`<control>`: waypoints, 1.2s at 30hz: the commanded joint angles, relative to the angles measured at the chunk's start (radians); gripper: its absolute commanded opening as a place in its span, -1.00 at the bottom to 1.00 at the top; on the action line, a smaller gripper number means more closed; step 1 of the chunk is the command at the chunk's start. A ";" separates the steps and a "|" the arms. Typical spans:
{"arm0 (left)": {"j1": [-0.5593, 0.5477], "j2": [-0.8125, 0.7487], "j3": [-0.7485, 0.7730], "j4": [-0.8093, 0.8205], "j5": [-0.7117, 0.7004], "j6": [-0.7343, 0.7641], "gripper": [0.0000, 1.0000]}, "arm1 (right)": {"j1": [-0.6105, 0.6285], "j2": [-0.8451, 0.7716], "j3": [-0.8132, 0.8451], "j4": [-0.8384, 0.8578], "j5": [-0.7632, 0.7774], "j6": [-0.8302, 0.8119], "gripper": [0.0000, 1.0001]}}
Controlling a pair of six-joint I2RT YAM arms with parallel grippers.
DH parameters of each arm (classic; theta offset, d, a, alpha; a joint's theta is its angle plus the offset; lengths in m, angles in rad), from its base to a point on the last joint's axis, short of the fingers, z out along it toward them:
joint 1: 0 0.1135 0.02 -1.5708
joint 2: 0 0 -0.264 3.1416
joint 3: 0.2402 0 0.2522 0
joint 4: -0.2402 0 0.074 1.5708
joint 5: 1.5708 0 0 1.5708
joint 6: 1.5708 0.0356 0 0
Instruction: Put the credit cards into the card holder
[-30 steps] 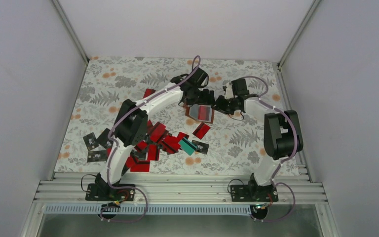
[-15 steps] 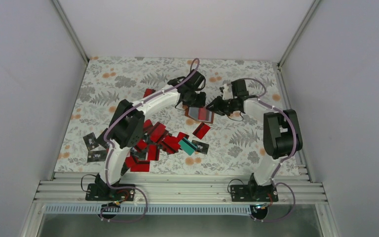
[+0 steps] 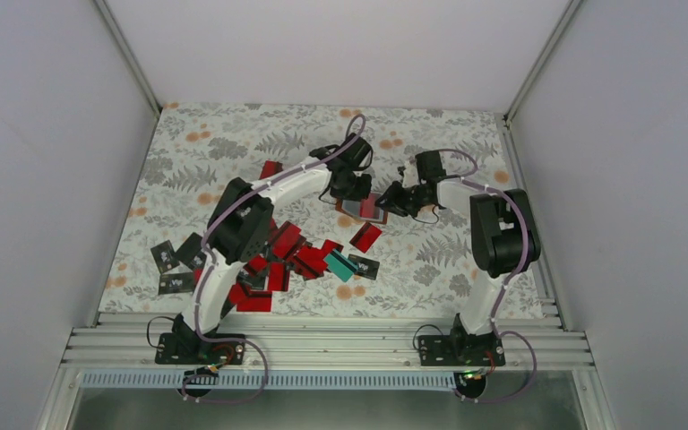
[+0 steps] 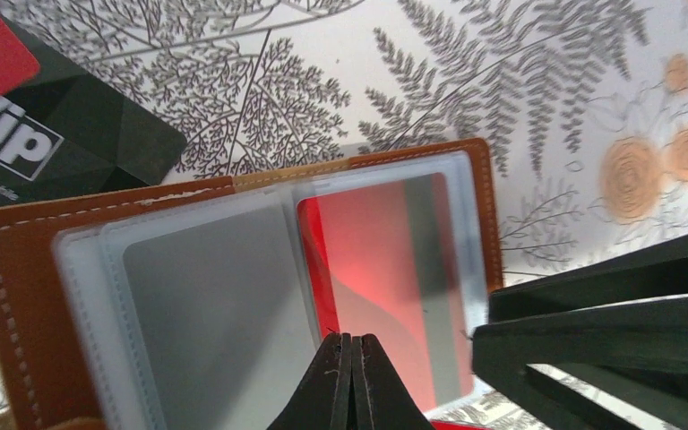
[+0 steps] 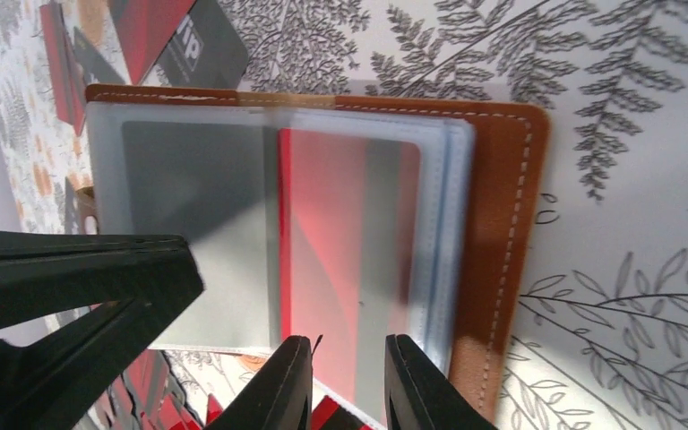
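Counter (image 3: 215, 148): floral-print cloth, walled on three sides.

Left arm (image 3: 273, 188) and right arm (image 3: 497, 228): both reach to the far centre of the counter, and their wrists meet over one spot.

Credit cards (image 3: 282, 255): a loose overlapping heap, mostly red, near the left arm's elbow. A teal card (image 3: 339, 266) lies at the heap's right edge. A few black cards (image 3: 172, 269) lie apart to the left. One black card printed "vip" (image 4: 63, 134) lies just beside the holder, partly under a red one.

Card holder (image 4: 18, 296): brown with pale stitching. It lies open and flat on the counter between the two claws, clear pockets facing up. The right-hand pocket in the left wrist view shows a red card (image 4: 367, 260) behind the plastic; the other pocket shows grey.

Left claw (image 4: 352, 381): fingertips pressed together over the pocket pages. Cannot tell whether they pinch the plastic.

Right claw (image 5: 349, 385): fingers stand a little apart at the near edge of the red-card pocket. Nothing is seen clamped between them.
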 commanded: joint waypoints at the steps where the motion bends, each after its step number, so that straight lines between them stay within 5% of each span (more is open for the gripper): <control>1: 0.001 0.033 0.036 -0.010 0.011 0.023 -0.95 | -0.001 0.010 0.031 -0.021 0.067 -0.010 -0.52; 36: -0.002 0.117 0.028 -0.023 -0.001 0.023 -0.95 | -0.003 0.040 0.033 0.009 0.023 -0.014 -0.48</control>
